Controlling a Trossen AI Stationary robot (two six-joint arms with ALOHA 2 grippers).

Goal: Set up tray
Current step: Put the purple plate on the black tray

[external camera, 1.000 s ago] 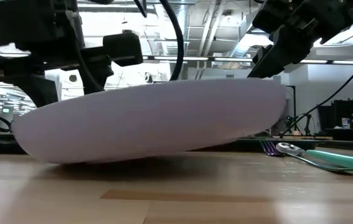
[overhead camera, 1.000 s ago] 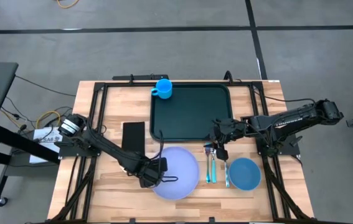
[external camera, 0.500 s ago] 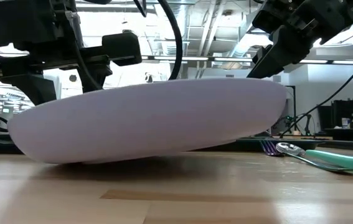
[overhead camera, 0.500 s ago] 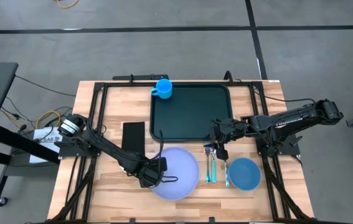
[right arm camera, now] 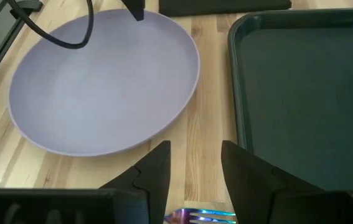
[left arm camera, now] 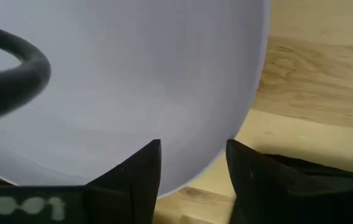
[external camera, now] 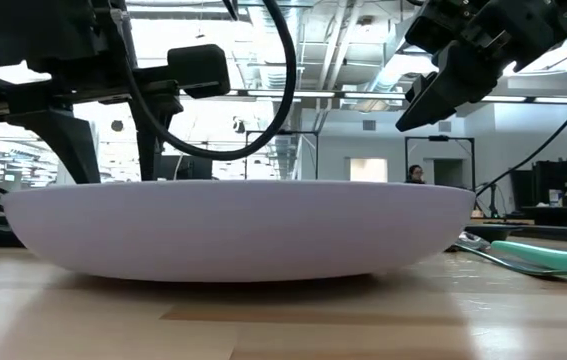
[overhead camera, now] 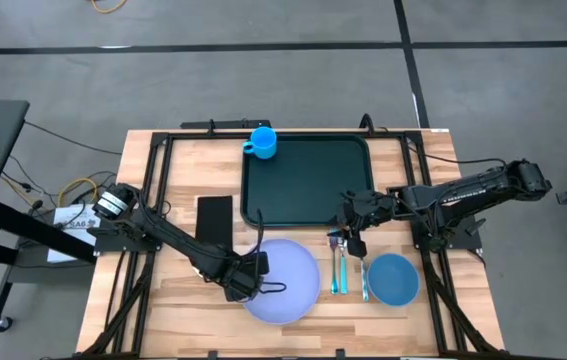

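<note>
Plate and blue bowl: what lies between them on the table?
High view: a fork and spoon with teal handles lie between the plate and blue bowl.

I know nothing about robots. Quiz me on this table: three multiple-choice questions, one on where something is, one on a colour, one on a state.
1. Where is the blue cup?
A. at a tray corner
B. on the plate
C. inside the bowl

2. What colour is the plate?
A. red
B. pale purple
C. yellow

3. How does the plate sit?
A. on the tray
B. upside down
C. flat on the table

Answers:
1 A: the cup stands at a corner of the tray.
2 B: the plate is pale purple.
3 C: the low view shows the plate level on the table.
</note>
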